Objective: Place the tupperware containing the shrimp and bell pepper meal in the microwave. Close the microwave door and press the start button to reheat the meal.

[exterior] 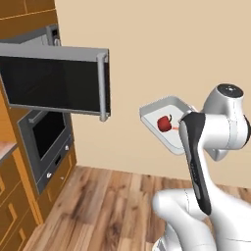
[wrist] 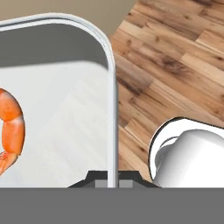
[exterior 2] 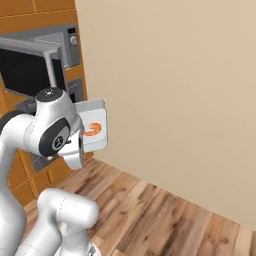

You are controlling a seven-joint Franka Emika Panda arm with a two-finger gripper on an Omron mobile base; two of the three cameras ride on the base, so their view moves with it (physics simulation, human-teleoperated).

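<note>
Pinched on the raised rim of the shallow white rectangular tupperware [wrist: 112, 87], the two-finger gripper [wrist: 113, 181] is seen holding the tray aloft over the brown wooden floor [wrist: 175, 61]. Inside the tray, left of the fingers, an orange-pink shrimp [wrist: 11, 129] and a small red bell pepper [exterior: 164, 123] are carried. Well beyond, the grey microwave [exterior: 46, 37] is seen with its dark-glass microwave door [exterior: 54, 81] swung open.

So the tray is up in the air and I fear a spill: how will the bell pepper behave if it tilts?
The bell pepper looks round and loose, so it would probably roll across the smooth tupperware. The raised rim may stop it at a gentle tilt.
</note>
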